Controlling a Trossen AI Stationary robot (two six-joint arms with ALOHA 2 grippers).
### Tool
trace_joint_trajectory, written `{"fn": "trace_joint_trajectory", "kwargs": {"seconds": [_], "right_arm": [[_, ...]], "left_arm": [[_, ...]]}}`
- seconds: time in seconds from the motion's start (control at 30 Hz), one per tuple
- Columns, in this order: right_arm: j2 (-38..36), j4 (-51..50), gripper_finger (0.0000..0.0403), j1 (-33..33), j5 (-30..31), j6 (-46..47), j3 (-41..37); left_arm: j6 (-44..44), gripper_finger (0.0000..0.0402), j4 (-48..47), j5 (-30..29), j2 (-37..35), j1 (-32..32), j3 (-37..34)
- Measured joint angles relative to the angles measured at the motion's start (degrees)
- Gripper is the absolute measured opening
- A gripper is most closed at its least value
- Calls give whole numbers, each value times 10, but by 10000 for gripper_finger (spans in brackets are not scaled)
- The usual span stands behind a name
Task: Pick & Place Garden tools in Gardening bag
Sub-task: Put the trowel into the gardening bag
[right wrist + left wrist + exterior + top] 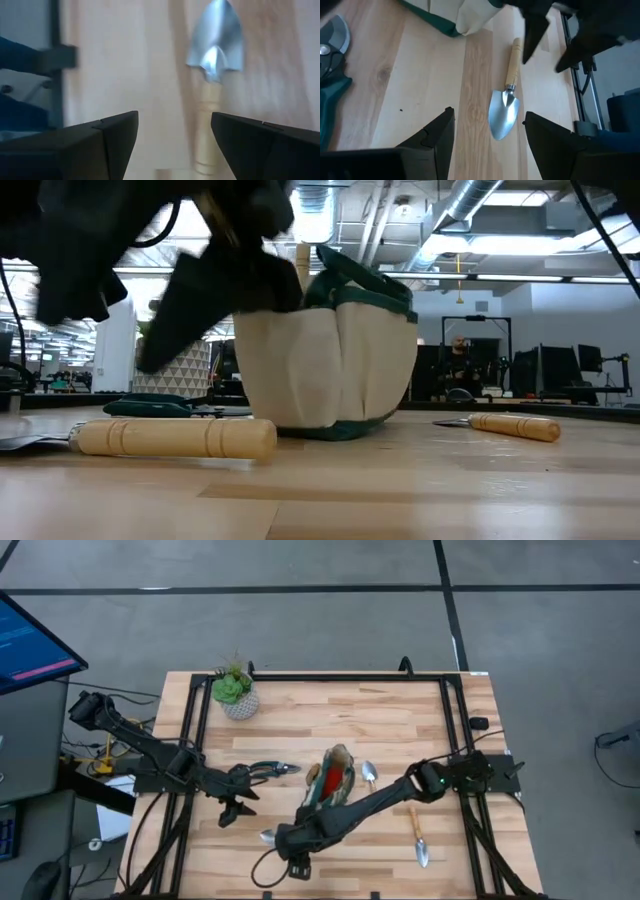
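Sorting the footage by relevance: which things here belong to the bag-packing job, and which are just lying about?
Job: olive-and-beige fabric gardening bag; wooden-handled silver trowel; second wooden-handled trowel; dark-handled pruning shears.
Lying about: green plant in whitish pot.

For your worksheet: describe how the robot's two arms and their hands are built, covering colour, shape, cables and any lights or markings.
Both arms are black and jointed, mounted on black frame rails at the table's sides. The left hand and the right hand each end in two flat, wedge-shaped dark fingers, as the wrist views show. A black cable loops near the right hand, and a small red light glows on the right arm's elbow.
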Motion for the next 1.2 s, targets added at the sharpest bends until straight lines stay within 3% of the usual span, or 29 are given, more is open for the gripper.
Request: {"fn": "trace_joint_trajectory", "kwargs": {"seconds": [0.3,0.53,0.7,0.97,1.2], "right_arm": [[12,-73,244,-2,66,13,12],[10,-61,244,0,64,-4,12],[-35,-81,244,-2,64,10,27],[-115,-74,244,13,66,89,36],[-112,-108,244,67,69,169,26]], "left_arm": [[-7,198,0,-5,0,0,0],[-9,198,1,-7,0,0,0],[-6,198,2,-9,0,0,0],[-5,198,6,-4,0,0,0],[27,198,19,14,8,-34,1]]}}
